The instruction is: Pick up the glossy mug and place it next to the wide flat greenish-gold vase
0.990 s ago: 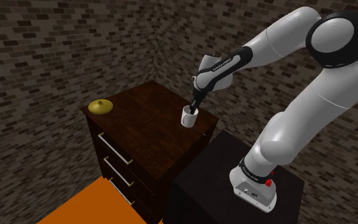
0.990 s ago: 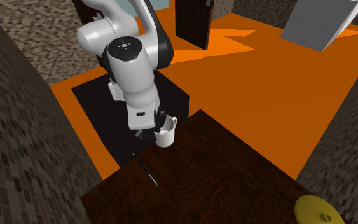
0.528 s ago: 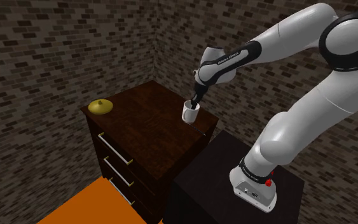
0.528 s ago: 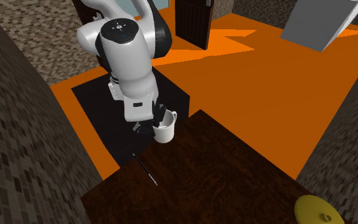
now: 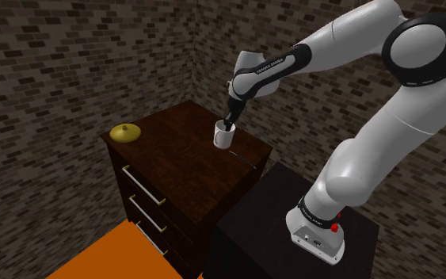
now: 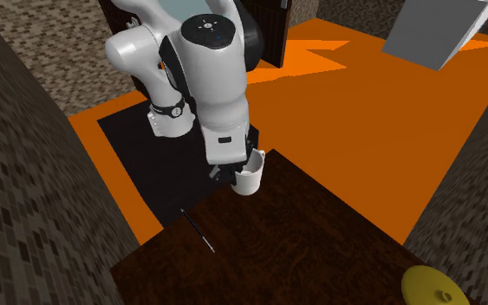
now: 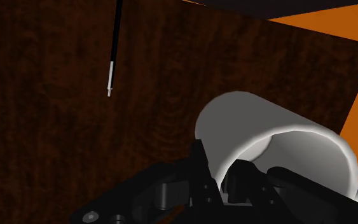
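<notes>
Carried nearer the greenish-gold vase (image 5: 124,132) — white mug (image 5: 223,137), its wall pinched by the fingers (image 7: 199,167), one inside.

2nd ext view: vase (image 6: 437,290) cut by bottom edge. Shoulder view: tip of gripper (image 5: 226,124) partly hid in mug (image 5: 223,139). Thin black stick (image 7: 114,44) ran off wrist view's edge.
</notes>
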{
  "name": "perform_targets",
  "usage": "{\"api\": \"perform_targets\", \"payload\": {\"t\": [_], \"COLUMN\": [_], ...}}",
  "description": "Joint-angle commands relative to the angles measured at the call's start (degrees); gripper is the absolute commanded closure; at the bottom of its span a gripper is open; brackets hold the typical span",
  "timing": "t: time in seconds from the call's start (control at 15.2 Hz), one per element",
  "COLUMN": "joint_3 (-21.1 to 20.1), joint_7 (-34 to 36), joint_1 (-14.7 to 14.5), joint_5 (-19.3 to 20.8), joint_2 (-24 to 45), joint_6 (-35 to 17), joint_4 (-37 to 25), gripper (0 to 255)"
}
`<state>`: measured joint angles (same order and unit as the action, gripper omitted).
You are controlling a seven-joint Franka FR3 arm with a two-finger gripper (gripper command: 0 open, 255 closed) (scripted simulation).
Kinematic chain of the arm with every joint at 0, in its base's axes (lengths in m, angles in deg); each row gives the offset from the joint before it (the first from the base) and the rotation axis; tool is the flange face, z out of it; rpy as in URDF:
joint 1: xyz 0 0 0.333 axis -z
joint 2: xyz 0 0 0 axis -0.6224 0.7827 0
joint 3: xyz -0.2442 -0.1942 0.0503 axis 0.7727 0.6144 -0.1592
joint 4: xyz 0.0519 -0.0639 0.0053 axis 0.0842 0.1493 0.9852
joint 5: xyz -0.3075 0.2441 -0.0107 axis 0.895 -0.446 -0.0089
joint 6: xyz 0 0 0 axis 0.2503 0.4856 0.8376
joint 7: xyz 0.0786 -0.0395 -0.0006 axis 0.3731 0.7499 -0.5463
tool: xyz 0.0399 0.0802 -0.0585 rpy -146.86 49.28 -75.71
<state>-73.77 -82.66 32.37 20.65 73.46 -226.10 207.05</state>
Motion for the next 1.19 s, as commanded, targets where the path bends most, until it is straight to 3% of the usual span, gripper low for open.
{"api": "perform_targets", "payload": {"t": [0.0,0.59,1.12], "joint_3": [-1.0,-4.9,-7.0], "joint_7": [1.3,8.0,13.6], "joint_1": [-1.2,-5.1,-7.8], "joint_5": [-1.1,-3.4,-3.7], "joint_2": [3.5,17.9,32.2], "joint_6": [0.2,4.0,10.7], "joint_4": [-3.7,-22.1,-43.3], "gripper": [255,255,255]}}
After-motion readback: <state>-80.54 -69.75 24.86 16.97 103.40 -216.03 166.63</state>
